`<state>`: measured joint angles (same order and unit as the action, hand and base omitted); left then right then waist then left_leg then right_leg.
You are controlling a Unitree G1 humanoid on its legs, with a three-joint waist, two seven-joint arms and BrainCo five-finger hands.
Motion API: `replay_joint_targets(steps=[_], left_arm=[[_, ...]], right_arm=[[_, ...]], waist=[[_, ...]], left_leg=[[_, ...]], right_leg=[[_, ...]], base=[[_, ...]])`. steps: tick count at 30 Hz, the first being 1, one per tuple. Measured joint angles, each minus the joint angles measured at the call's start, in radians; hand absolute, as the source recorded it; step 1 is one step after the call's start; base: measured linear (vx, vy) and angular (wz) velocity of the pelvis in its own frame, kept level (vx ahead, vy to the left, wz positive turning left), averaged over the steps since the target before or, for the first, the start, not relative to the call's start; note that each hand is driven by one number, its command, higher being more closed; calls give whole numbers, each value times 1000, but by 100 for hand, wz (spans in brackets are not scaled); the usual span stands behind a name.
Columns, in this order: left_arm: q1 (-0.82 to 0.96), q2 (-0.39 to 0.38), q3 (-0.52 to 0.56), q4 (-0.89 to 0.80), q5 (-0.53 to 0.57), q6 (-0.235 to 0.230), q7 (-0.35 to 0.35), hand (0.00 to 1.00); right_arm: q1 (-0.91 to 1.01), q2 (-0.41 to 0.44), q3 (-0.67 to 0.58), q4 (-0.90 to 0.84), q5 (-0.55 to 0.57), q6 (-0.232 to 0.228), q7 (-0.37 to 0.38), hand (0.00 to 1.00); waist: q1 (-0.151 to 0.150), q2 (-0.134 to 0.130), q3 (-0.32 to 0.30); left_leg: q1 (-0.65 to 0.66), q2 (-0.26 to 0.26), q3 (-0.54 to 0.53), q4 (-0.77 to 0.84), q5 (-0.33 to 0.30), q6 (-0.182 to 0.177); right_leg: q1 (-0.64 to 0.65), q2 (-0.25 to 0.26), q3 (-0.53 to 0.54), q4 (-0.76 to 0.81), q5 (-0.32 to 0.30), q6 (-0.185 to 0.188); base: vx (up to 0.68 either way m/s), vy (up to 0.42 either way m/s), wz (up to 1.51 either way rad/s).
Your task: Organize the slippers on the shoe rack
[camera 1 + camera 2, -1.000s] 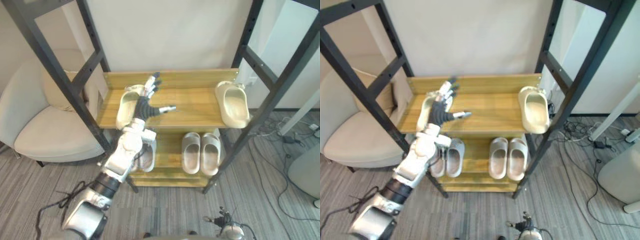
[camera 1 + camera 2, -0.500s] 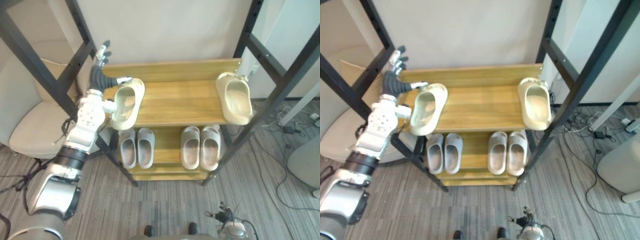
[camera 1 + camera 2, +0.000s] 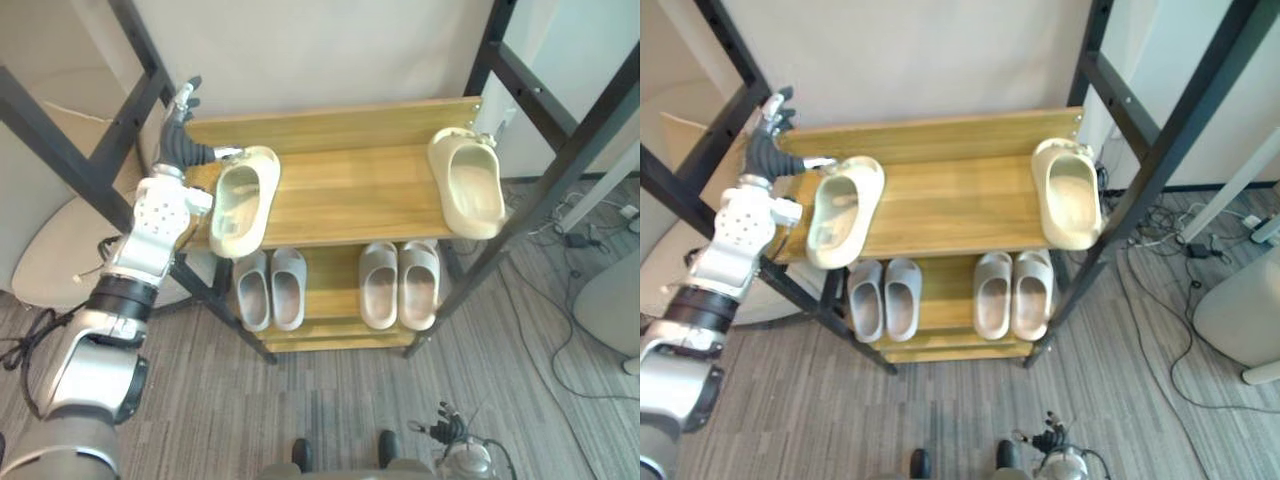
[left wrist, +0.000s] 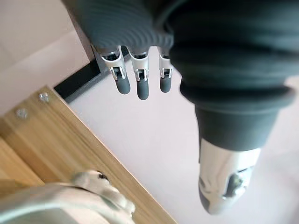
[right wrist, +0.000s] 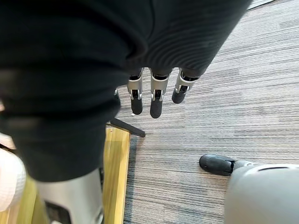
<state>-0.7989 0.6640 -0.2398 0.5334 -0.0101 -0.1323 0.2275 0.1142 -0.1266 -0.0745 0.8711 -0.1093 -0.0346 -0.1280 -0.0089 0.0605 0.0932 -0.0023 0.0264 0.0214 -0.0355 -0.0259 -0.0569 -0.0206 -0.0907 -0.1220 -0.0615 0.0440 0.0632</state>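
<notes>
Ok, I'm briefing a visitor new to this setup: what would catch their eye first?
Two cream slippers lie far apart on the top shelf: the left cream slipper at one end, the right cream slipper at the other. The left hand, fingers straight, is raised beside the left one; grey slippers sit in pairs on the lower shelf.

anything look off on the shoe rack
The left cream slipper sits skewed on the upper shelf, overhanging its front edge, far from the right cream slipper. The grey pairs below sit neat.

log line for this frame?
left hand: open, beside left slipper | right hand: open, over floor | right slipper: top shelf, right end
</notes>
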Motion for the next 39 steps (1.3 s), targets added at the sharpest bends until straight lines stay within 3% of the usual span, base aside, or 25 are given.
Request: replay_joint_targets(steps=[22,28,39], left_arm=[[-157,29,-95,88,243,32,-36,0],[-191,29,-96,87,244,32,-35,0],[-192,29,-96,84,244,32,-35,0]], right_arm=[[28,6,6,-116,2,-9,2,0],[39,7,8,-187,2,-8,1,0],[40,8,16,-185,2,-10,1,0]], waist=[[18,-17,26],[13,-32,39],[19,-33,39]], left_leg=[[-80,11,51,23,6,4],[-101,15,64,37,6,4],[-95,15,62,39,7,3]], right_leg=[[-135,0,53,93,-10,-6],[-160,1,68,100,-6,-9],[-151,0,65,101,-6,-9]], base=[[-22,-4,-6],[-15,-4,-7],[-7,-2,1]])
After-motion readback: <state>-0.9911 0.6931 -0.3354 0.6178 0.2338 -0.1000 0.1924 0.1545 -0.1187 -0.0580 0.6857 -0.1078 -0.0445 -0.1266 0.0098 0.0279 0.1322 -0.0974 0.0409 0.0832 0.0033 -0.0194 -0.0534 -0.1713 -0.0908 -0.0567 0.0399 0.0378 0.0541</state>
